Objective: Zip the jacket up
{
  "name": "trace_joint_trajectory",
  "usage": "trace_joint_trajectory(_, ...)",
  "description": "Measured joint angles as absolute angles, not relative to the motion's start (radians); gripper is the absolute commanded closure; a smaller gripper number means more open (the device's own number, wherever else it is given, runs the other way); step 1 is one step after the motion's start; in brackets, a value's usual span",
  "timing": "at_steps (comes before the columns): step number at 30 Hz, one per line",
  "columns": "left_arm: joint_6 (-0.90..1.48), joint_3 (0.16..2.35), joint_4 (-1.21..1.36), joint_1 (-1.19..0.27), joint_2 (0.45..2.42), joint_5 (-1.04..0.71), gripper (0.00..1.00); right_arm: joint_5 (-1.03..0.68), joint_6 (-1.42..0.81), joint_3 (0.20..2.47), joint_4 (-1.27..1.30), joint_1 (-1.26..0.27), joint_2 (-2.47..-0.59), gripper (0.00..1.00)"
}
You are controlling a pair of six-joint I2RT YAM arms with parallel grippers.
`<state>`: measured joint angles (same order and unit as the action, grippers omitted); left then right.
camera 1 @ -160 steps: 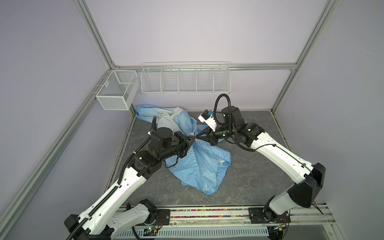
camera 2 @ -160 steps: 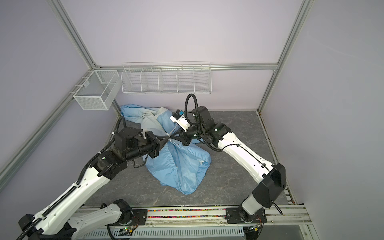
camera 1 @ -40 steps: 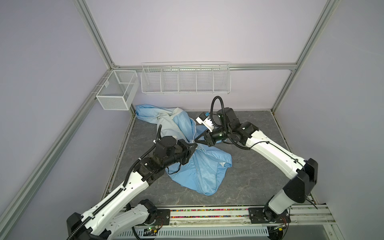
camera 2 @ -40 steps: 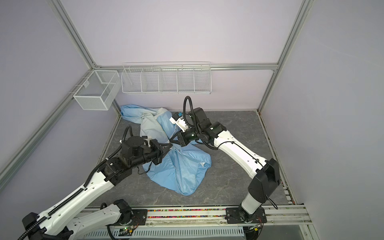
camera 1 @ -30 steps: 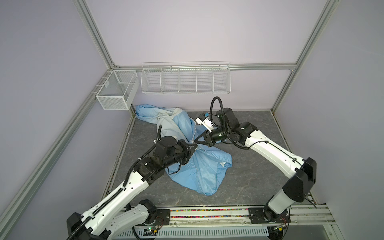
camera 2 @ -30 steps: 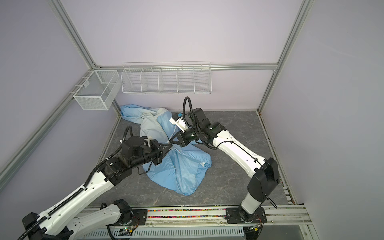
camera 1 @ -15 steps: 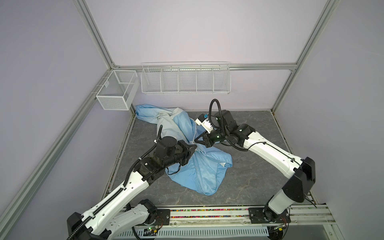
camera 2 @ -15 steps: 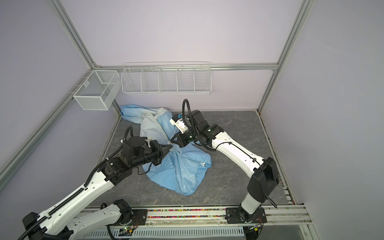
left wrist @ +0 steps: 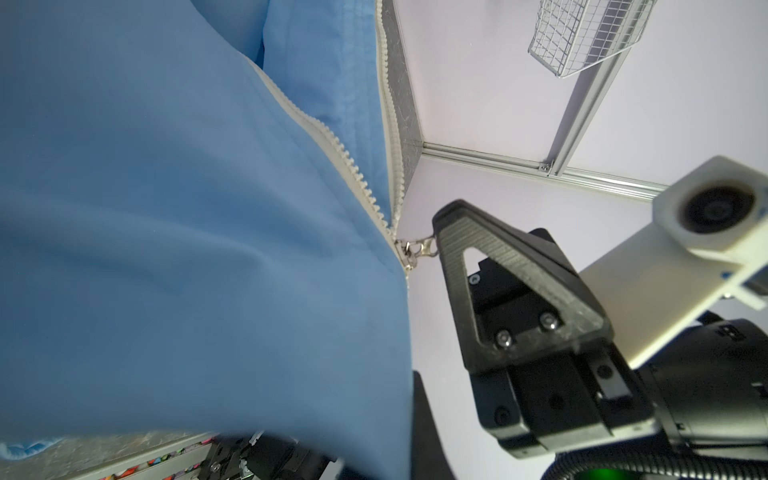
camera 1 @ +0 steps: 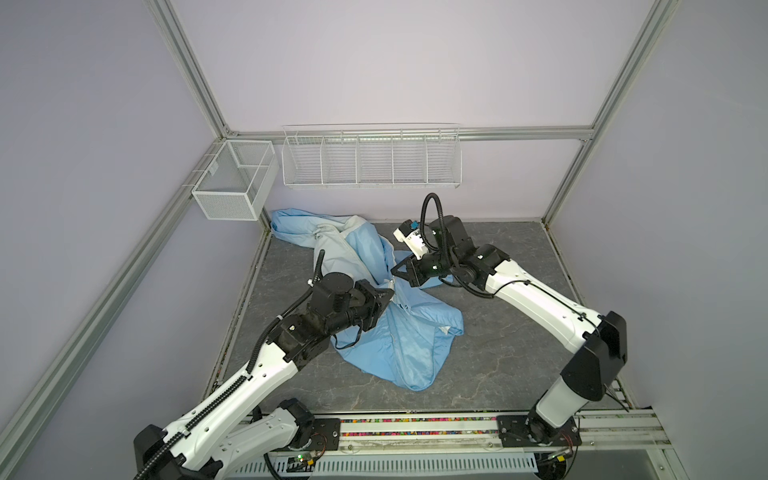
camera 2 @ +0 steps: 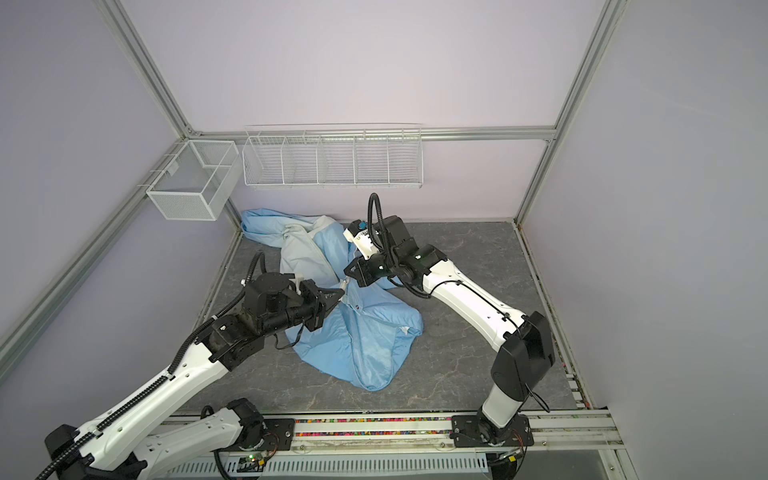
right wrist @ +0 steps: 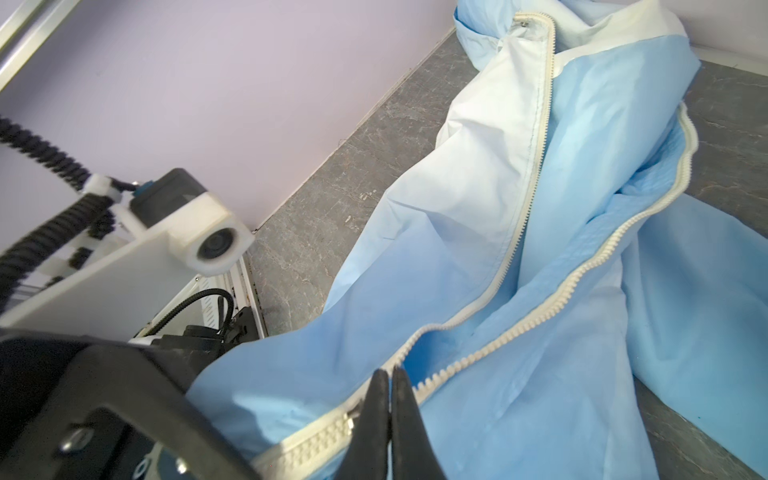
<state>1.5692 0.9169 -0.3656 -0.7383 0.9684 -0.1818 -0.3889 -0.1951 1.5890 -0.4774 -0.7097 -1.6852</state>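
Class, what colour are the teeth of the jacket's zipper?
Cream-white zipper teeth, clearest in the right wrist view.

I have my left arm (camera 1: 249,382) out left from its base to a bent elbow, then back in toward the middle, forearm nearly level. Its wrist is straight, and the left gripper (camera 1: 388,296) is pinched tight on the jacket (camera 1: 415,332) edge. My right arm (camera 1: 540,303) rises to a bent elbow, then slopes inward. The right gripper (camera 1: 395,272) points at the left one, tips near. Its fingers (right wrist: 405,407) are pressed together on the zipper pull (left wrist: 419,248).
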Motion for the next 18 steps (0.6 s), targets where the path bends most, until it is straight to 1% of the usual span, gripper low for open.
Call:
trace_joint_trajectory(6, 1.569, 0.917, -0.369, -0.739, 0.966, -0.200, 1.00, -0.318, -0.198, 1.610, -0.473, -0.656, -1.742, 0.93)
trace_joint_trajectory(13, 1.570, 0.917, -0.369, -0.739, 0.966, -0.204, 1.00, -0.339, -0.221, 1.630, -0.474, -0.649, -1.762, 0.93)
trace_joint_trajectory(14, 1.569, 0.917, -0.369, -0.739, 0.966, -0.204, 1.00, -0.344, -0.229, 1.633, -0.474, -0.648, -1.762, 0.87)
trace_joint_trajectory(15, 1.569, 0.917, -0.368, -0.739, 0.966, -0.203, 1.00, -0.346, -0.236, 1.637, -0.477, -0.644, -1.762, 0.76)
trace_joint_trajectory(16, 1.569, 0.917, -0.368, -0.739, 0.966, -0.203, 1.00, -0.348, -0.242, 1.641, -0.483, -0.640, -1.762, 0.68)
trace_joint_trajectory(17, 1.569, 0.917, -0.366, -0.739, 0.966, -0.202, 1.00, -0.351, -0.258, 1.642, -0.489, -0.632, -1.762, 0.65)
trace_joint_trajectory(18, 1.569, 0.917, -0.364, -0.739, 0.966, -0.200, 1.00, -0.356, -0.271, 1.642, -0.498, -0.621, -1.762, 0.65)
